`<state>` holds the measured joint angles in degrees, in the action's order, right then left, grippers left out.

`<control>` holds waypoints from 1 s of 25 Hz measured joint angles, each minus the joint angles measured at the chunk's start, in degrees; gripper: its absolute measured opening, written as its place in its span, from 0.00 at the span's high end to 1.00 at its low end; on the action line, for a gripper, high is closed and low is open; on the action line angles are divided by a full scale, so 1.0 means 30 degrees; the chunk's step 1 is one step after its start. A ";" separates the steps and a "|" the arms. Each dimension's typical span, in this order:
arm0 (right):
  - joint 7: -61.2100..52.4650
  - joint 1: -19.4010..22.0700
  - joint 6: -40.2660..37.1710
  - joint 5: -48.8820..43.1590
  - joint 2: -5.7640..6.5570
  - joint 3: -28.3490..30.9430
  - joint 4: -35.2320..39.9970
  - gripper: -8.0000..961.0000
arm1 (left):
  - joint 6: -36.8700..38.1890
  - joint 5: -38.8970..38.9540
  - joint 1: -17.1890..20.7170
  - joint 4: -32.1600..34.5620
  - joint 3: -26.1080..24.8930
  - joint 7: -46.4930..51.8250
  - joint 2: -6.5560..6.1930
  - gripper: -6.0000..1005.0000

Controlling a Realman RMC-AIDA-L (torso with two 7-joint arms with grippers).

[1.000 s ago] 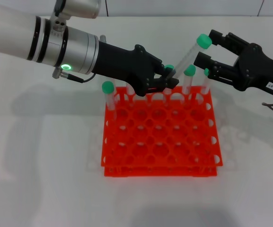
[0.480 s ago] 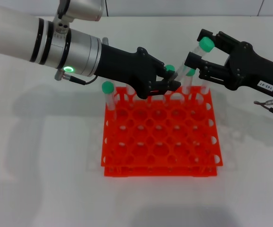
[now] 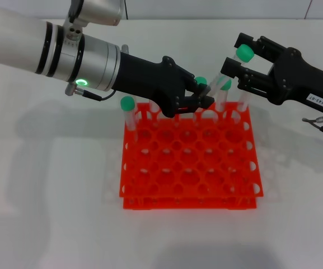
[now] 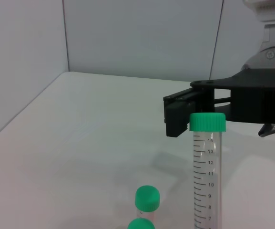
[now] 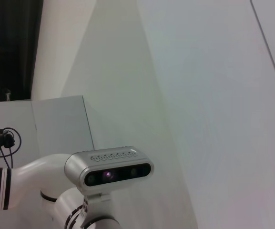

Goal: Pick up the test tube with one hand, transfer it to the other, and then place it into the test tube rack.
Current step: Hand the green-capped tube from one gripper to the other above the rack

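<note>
The left gripper [image 3: 201,100] is pinching the lower test tube [image 3: 226,73] (tilted toward 1 o'clock) above the rack [image 3: 189,162]; the right gripper [image 3: 237,56], fingers spread, is straddling its green cap, from 3 o'clock

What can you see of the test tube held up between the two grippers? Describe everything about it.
The test tube is a slim clear plastic tube with a round green screw cap and printed graduation marks, readable in the left wrist view. It leans, cap uppermost, above the back row of the orange-red test tube rack. The left gripper is clamped on its lower part. The cap sits between the open fingers of the right gripper, whose contact with it cannot be judged. It looks empty.
</note>
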<state>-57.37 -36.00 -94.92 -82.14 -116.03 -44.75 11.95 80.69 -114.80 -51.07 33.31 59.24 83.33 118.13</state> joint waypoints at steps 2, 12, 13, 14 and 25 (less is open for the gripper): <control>-0.0013 0.0009 0.0012 0.0066 0.0002 0.0006 -0.0001 0.19 | 0.0000 0.0000 0.0000 0.0001 0.0075 0.0001 0.0003 0.80; -0.0040 0.0018 0.0281 0.0461 0.0026 -0.0157 -0.0283 0.22 | 0.0000 0.0006 0.0001 0.0000 0.0204 -0.0020 0.0030 0.80; -0.0039 0.0017 0.0290 0.0461 0.0017 -0.0165 -0.0286 0.23 | 0.0000 0.0006 0.0000 0.0000 0.0204 -0.0026 0.0030 0.80; -0.0039 0.0017 0.0298 0.0461 0.0015 -0.0169 -0.0289 0.23 | 0.0000 0.0008 0.0001 0.0001 0.0204 -0.0034 0.0030 0.80; -0.0039 0.0016 0.0408 0.0461 0.0004 -0.0171 -0.0331 0.60 | 0.0005 0.0016 0.0001 0.0000 0.0205 -0.0081 0.0097 0.80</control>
<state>-57.48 -35.95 -93.70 -80.76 -116.02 -45.26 10.95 80.70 -114.76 -51.06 33.31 59.86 83.09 118.42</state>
